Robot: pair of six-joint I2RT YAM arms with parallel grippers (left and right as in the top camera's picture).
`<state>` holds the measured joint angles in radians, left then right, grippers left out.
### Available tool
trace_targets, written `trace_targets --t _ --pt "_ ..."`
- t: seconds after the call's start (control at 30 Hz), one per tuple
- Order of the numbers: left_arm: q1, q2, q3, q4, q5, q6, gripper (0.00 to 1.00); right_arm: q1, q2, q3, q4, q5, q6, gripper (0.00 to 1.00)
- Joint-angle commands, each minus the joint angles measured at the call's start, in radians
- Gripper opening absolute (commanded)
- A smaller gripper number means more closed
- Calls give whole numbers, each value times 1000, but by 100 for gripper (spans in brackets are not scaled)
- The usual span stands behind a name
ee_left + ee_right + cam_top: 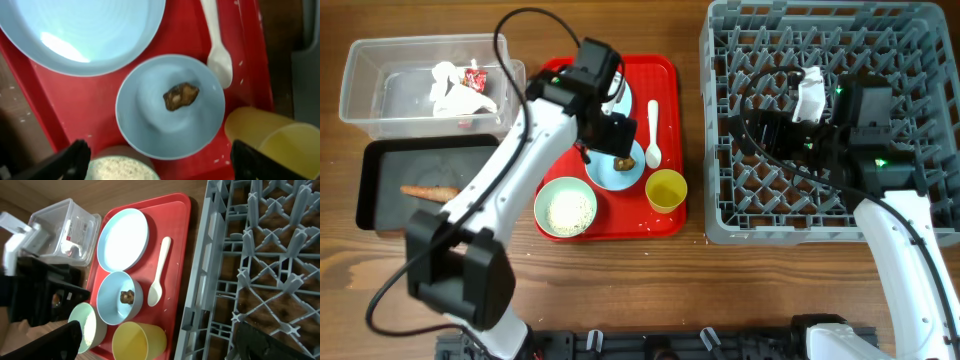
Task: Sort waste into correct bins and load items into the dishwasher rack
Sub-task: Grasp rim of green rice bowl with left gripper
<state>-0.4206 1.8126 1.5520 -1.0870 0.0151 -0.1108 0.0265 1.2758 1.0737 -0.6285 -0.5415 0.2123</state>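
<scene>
Left wrist view: pale blue round plate (85, 30) is cut off at the top edge, and pale green bowl (120, 167) of rice is mostly out of frame below. Flat red serving tray (90, 110) also carries white plastic spoon (219, 45) and small yellow cup (280, 145). Left gripper (162, 160) is spread wide and empty above pale blue bowl (150, 115), which holds small brown food lump (180, 95). Right gripper (165, 340) is wide apart and empty over grey plastic rack (260, 255).

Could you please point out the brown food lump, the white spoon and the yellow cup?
brown food lump (180, 96), left wrist view, its middle.
white spoon (220, 67), left wrist view, its bowl end.
yellow cup (139, 340), right wrist view, its open inside.
</scene>
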Motion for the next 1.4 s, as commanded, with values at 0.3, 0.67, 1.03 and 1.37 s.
trace_targets --t 0.3,0.67,1.03,1.37 --pt "-60 33 -113 -111 36 -460 70 -2 10 18 14 10 8 100" --pt "-54 33 -348 92 32 -372 49 -2 10 18 13 10 8 100" --pt "-55 32 -348 65 32 -341 4 -2 10 18 11 10 8 100" --pt "2 -80 -240 -39 32 -338 4 -2 10 18 14 10 8 100"
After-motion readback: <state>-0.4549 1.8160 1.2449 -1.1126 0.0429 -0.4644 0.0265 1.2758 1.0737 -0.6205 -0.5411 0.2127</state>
